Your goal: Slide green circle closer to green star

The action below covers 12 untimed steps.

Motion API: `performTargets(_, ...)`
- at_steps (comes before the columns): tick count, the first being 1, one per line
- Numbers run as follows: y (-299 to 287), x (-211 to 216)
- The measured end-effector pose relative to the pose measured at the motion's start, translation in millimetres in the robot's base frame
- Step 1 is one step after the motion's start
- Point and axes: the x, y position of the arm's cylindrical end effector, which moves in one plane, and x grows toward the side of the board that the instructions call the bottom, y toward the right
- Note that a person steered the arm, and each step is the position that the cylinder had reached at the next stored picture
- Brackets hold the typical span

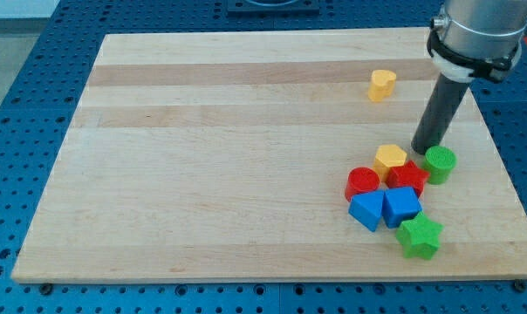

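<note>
One upright rod, my tip (pixel 422 150) just left of green circle (pixel 440 164), no hand.

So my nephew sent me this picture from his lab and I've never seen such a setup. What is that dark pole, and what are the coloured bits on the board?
The dark pole is the end of a robot arm. It has no hand; its tip slides along the wooden board and pushes blocks, holding nothing. There is one camera view, looking down at an angle. The tip sits just left of the green circle, above a cluster: a yellow block, red circle, red block, two blue blocks and the green star. Another yellow block lies alone near the top.
</note>
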Motion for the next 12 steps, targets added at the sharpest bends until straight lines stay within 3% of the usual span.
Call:
performTargets(6,-1,46)
performTargets(7,6,46)
performTargets(8,51,46)
performTargets(12,60,70)
